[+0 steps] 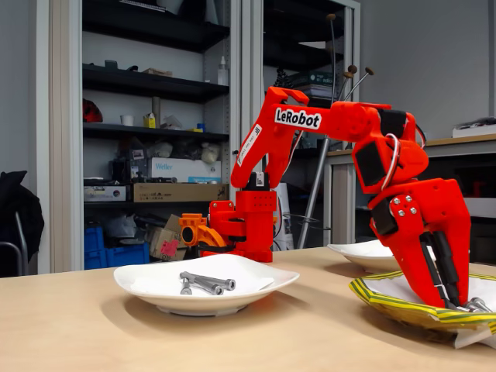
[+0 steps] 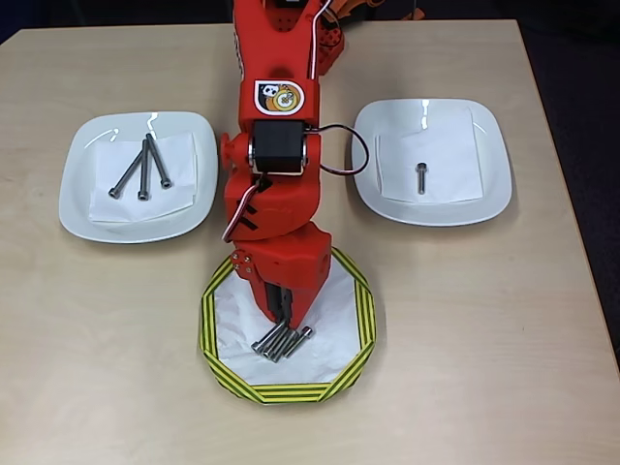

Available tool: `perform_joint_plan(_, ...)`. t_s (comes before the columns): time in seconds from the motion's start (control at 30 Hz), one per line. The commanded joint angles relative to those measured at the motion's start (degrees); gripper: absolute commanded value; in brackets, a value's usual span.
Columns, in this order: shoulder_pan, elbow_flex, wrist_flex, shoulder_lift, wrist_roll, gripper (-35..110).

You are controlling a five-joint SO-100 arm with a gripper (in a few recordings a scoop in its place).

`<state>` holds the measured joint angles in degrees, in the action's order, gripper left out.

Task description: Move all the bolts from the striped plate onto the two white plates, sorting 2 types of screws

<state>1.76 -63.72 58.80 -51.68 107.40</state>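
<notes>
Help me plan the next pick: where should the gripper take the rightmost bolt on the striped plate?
Grip the rightmost bolt mid-shank, from straight above, fingers across its diagonal axis. It lies flat on the striped plate, slightly apart from its neighbours, so probably reachable alone.

Shiny metal bolts (image 2: 281,341), glossy white plates (image 2: 82,189), crinkled paper striped plate (image 2: 360,320), matt wood table (image 2: 484,339)

Obstacle: red arm (image 2: 276,174) over striped plate (image 2: 360,320), between two white plates (image 2: 77,208). Free room: bare table (image 2: 484,339) at both outer sides and near edge.

Three long bolts (image 2: 143,170), one short bolt (image 2: 421,177), four bolts (image 2: 281,341) on the striped plate (image 2: 218,354); two white plates (image 2: 82,208).
</notes>
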Motion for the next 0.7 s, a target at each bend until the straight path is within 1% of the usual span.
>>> perform_joint_plan(0.0,0.18,2.81,5.54,-1.23,-3.34,0)
perform_joint_plan(0.23,-3.08,13.18,14.94,-1.05,-14.85,0)
perform_joint_plan(0.37,-4.31,17.31,17.93,-1.14,-19.60,0)
perform_joint_plan(0.67,-3.87,18.28,20.92,-2.81,-22.06,0)
